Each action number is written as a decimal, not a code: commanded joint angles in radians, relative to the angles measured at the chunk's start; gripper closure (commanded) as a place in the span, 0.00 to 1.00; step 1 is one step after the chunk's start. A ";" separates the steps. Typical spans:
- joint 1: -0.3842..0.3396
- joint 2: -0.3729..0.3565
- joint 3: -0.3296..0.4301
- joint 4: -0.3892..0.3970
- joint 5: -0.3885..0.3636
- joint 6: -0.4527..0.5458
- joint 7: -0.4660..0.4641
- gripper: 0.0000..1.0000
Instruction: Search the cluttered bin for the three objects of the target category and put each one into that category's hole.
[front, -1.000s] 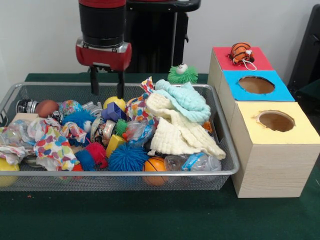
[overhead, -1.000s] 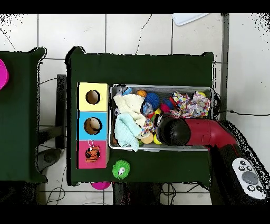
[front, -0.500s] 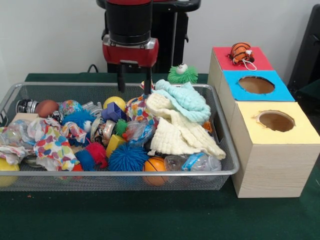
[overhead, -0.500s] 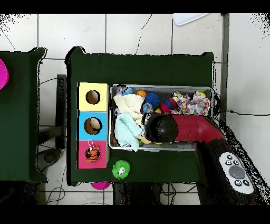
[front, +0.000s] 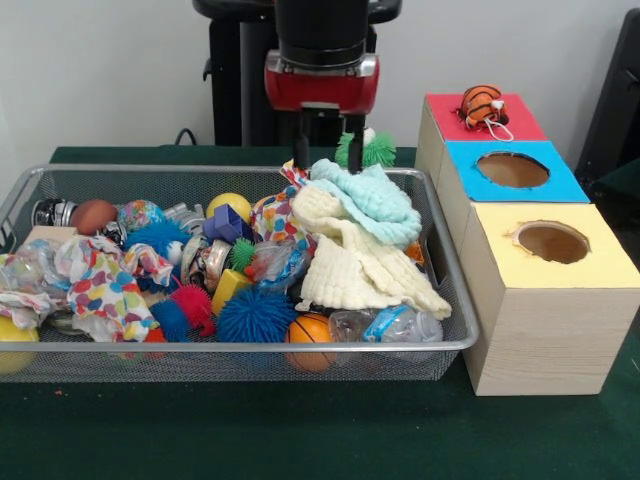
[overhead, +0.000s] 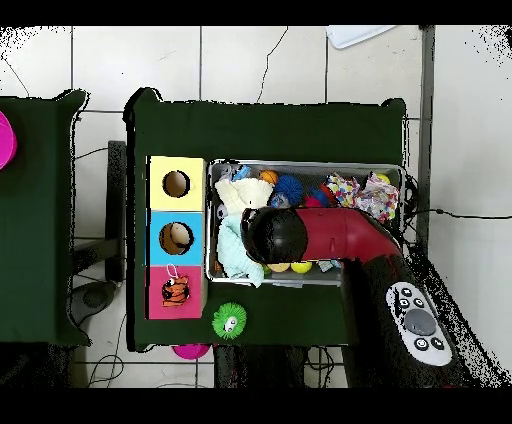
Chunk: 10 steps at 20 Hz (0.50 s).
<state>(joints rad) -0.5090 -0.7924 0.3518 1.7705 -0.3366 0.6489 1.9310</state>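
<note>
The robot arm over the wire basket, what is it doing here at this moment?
The red and black arm holds its hand open and empty above the far edge of the wire basket, just over the light blue cloth. The basket is full of toys, spiky balls and cloths. Beside it stand three boxes: the yellow box and the blue box show open holes, and a small orange striped toy lies on the red box. Nothing is grasped yet.

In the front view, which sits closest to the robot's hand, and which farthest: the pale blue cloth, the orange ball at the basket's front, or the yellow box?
Measured from the hand:
1. Pale blue cloth, just below the hand, on top of the pile at the basket's right.
2. Orange ball, low against the basket's front edge.
3. Yellow box, outside the basket, at the right.
</note>
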 joint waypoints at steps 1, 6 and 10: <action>0.031 -0.034 0.051 0.013 0.096 0.147 0.039 0.00; 0.074 -0.002 0.021 -0.003 0.091 0.098 0.058 0.00; 0.109 0.028 -0.009 -0.022 0.069 0.070 0.066 0.00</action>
<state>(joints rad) -0.4313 -0.8148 0.3509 1.7697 -0.2707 0.6671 1.9310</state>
